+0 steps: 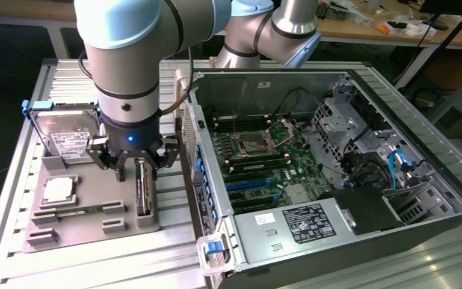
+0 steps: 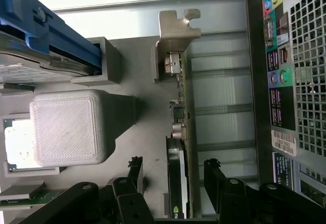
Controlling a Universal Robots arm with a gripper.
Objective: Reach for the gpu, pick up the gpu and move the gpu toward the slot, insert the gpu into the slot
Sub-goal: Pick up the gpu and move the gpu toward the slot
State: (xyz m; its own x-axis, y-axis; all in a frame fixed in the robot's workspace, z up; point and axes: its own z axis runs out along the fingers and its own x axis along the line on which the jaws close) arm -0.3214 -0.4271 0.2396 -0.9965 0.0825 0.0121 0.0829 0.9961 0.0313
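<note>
While the arm hangs over the grey holder tray (image 1: 79, 232) on the slatted metal desk (image 1: 94, 265), the pincer (image 1: 139, 170) sits low over the gpu (image 1: 142, 192). The card stands on its long edge in a notched block of that tray, at the side nearest the open computer case (image 1: 423, 198).

In the wrist view the gpu (image 2: 181, 132) appears edge-on. Its silver end bracket (image 2: 175, 30) is at the far end and its black fan housing is close to the camera. The pincer (image 2: 173, 165) is spread wide, with one dark finger on each side of the card. A clear gap shows between each fingertip (image 2: 135, 165) and the board, so nothing is gripped.

The hard drive (image 1: 67, 135) with its white label leans upright at the tray's far end, on the exterior view's left of the arm. A square processor chip (image 1: 58, 189) lies flat on the tray and a narrow memory stick (image 1: 79, 212) stands on its long edge in notched blocks, farther toward the exterior view's left.

Inside the case, the motherboard (image 1: 267, 165) lies exposed, and its blue slots (image 1: 251, 183) are well apart from the card.
</note>
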